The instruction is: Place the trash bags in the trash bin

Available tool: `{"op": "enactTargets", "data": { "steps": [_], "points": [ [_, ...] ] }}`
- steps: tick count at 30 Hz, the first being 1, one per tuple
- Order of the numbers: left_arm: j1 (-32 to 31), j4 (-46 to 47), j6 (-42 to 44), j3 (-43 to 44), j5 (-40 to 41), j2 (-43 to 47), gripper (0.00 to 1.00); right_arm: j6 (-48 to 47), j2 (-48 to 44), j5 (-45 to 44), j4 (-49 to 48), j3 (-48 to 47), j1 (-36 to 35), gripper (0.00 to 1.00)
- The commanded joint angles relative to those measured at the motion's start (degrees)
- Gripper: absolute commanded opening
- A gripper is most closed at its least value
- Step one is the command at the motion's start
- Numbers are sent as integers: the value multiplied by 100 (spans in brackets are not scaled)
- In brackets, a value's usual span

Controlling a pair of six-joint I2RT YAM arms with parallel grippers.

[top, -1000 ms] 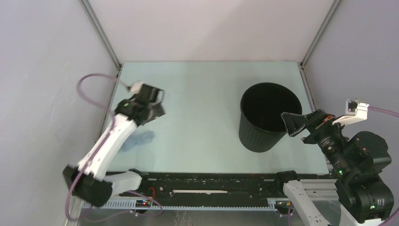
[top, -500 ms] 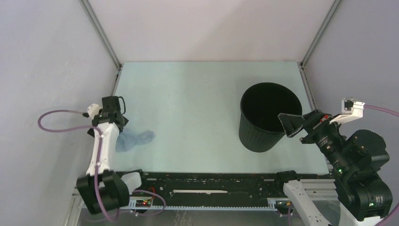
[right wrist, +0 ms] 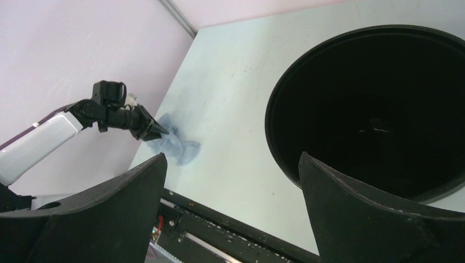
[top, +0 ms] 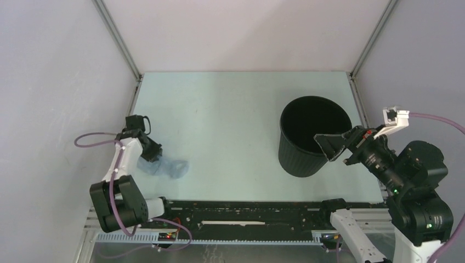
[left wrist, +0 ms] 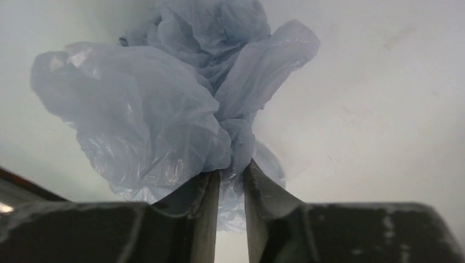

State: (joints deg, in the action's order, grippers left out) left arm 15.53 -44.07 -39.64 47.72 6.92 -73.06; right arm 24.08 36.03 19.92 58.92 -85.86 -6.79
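Note:
The trash bag [top: 169,166] is a crumpled pale blue film lying on the table at the near left. My left gripper [top: 156,156] is low at the bag's left end. In the left wrist view the bag [left wrist: 164,109] bulges ahead of the left gripper [left wrist: 231,173], whose jaws are drawn close with a fold of film pinched between them. The black trash bin [top: 299,160] stands upright and empty at the right. My right gripper [top: 324,148] hovers wide open at the bin's near right rim. The right wrist view shows the bin [right wrist: 272,131], the bag [right wrist: 176,144] and the right gripper [right wrist: 233,155].
Grey walls with metal corner posts [top: 118,38] enclose the table on three sides. A black rail [top: 247,211] runs along the near edge. The left arm's purple cable [top: 90,139] loops beside the left wall.
The left arm swung down from the back left to the bag and its jaws closed on the film. The bag shifted slightly right. The right gripper drifted a little left, still open.

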Motion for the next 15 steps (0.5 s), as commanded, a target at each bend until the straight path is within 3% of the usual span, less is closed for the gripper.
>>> {"op": "enactTargets", "data": {
  "steps": [1, 7, 15],
  "points": [
    [-333, 250, -283, -104, -1449, 775, 22, -427, 455, 667, -344, -88, -28, 100],
    [-810, 580, -1422, 281, -2797, 1583, 13, -421, 1408, 717, -589, -478, -795, 100],
    [-1034, 733, -1645, 1230, -3814, 1621, 6, -1079, 2981, -1031, -583, -1480, -3608, 99]
  ]
}}
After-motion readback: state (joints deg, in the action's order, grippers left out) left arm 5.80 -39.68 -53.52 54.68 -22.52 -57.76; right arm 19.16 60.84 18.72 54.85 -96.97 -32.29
